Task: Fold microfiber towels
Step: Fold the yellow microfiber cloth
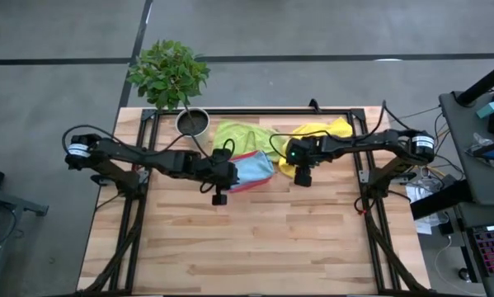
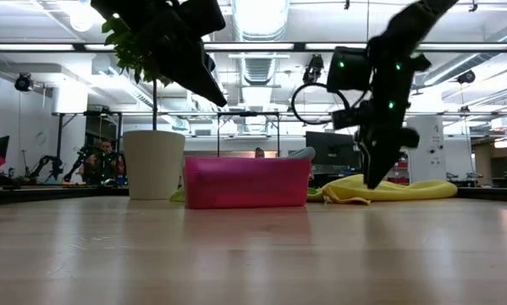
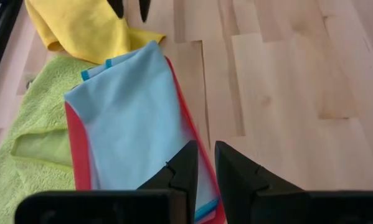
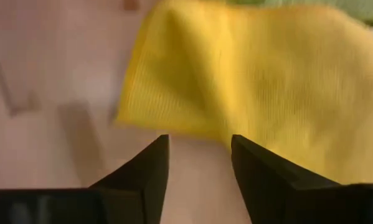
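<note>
Two arms up: my right end effector [image 4: 195, 162] hangs over the near edge of the crumpled yellow microfiber towel [image 4: 261, 81], fingers apart, holding nothing. I'd pinch one corner cleanly. Left end effector [image 3: 202, 171], nearly closed and empty, waits above the teal-blue towel [image 3: 133, 118] lying in the pink plastic tray [image 3: 77, 149] on the wooden tabletop [image 1: 255, 239].

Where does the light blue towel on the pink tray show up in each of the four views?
High view: light blue towel lies at centre, on the pink tray, just right of the left gripper.
Low view: only a bit of the towel shows, over the right end of the tray's pink wall, left of centre.
Left wrist view: the towel fills the middle, ahead of the fingers.
Right wrist view: not in it.
Shared landmark: the yellow towel beside the tray.
</note>
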### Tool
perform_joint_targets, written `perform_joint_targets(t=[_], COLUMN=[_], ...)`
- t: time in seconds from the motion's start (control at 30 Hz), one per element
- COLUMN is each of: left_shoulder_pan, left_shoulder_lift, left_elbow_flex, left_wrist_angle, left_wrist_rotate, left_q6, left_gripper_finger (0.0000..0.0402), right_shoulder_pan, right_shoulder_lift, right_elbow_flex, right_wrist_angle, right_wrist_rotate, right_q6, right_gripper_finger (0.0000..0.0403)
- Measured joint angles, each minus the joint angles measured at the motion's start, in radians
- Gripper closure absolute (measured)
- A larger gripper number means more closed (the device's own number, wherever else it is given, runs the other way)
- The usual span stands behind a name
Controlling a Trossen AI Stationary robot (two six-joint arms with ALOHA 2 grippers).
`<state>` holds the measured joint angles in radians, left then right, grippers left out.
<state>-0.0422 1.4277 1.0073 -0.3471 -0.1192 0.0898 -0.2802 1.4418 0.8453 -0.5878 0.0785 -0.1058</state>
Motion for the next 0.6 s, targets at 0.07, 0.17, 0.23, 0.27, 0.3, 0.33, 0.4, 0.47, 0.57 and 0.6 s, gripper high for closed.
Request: perform_joint_targets(t=[0.07, 0.17, 0.23, 0.27, 0.3, 0.33, 0.4, 0.47, 0.57, 0.6], left_shoulder_pan=[0.001, 0.001, 0.001, 0.001, 0.001, 0.001, 0.001, 0.001, 0.001, 0.001], left_shoulder_lift=[0.000, 0.000, 0.000, 0.000, 0.000, 0.000, 0.000, 0.000, 0.000, 0.000], left_elbow_flex=[0.000, 0.000, 0.000, 0.000, 0.000, 0.000, 0.000, 0.000, 0.000, 0.000], left_wrist_angle=[0.000, 0.009, 0.014, 0.022, 0.029, 0.035, 0.036, 0.038, 0.055, 0.058], left_wrist_rotate=[-0.001, -0.002, -0.002, -0.002, -0.002, -0.002, -0.002, -0.002, -0.002, -0.002], left_q6=[0.002, 0.003, 0.003, 0.003, 0.003, 0.004, 0.003, 0.004, 0.004, 0.004], left_gripper_finger=[0.0362, 0.0362, 0.0362, 0.0362, 0.0362, 0.0362, 0.0362, 0.0362, 0.0362, 0.0362], right_shoulder_pan=[0.000, 0.000, 0.000, 0.000, -0.002, -0.002, -0.002, -0.002, -0.002, -0.002], right_shoulder_lift=[0.000, 0.000, 0.002, 0.002, 0.002, 0.003, 0.010, 0.013, 0.013, 0.009], right_elbow_flex=[-0.043, -0.095, -0.126, -0.140, -0.154, -0.167, -0.186, -0.201, -0.208, -0.209], right_wrist_angle=[0.111, 0.253, 0.346, 0.383, 0.413, 0.438, 0.479, 0.495, 0.505, 0.500], right_wrist_rotate=[0.020, 0.030, 0.058, 0.063, 0.064, 0.064, 0.064, 0.064, 0.063, 0.063], right_q6=[0.009, 0.003, 0.003, 0.004, 0.002, 0.001, 0.000, 0.000, -0.010, -0.013], right_gripper_finger=[0.0233, 0.0233, 0.0239, 0.0243, 0.0248, 0.0255, 0.0273, 0.0301, 0.0361, 0.0378])
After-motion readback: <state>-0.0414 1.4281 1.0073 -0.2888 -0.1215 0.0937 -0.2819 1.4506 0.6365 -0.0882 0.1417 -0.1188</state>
